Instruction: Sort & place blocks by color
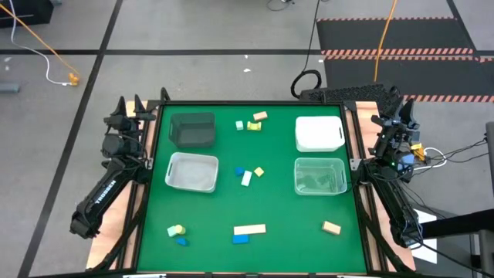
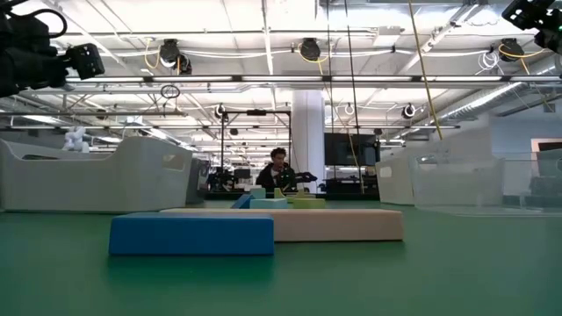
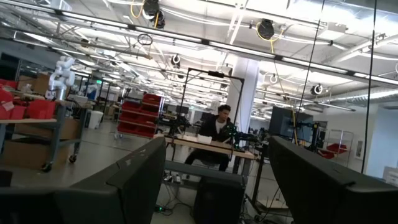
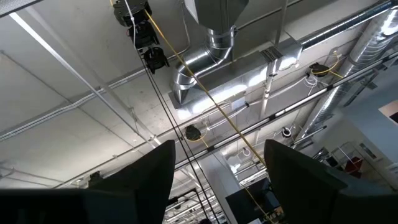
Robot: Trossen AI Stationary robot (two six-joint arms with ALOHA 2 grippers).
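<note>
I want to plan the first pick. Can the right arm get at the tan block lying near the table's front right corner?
Probably yes. The tan block lies alone on the green table, with no bin or other block beside it. The right pincer, open and empty, is parked at the table's right edge.

Bright, even light falls from ceiling lamps [image 2: 309,48]; the tabletop [image 1: 270,201] shows only soft shadows, and near blocks [image 2: 191,235] blur low down.

Four bins [image 1: 193,129] flank an open lane dotted with blocks [image 1: 249,229]
</note>
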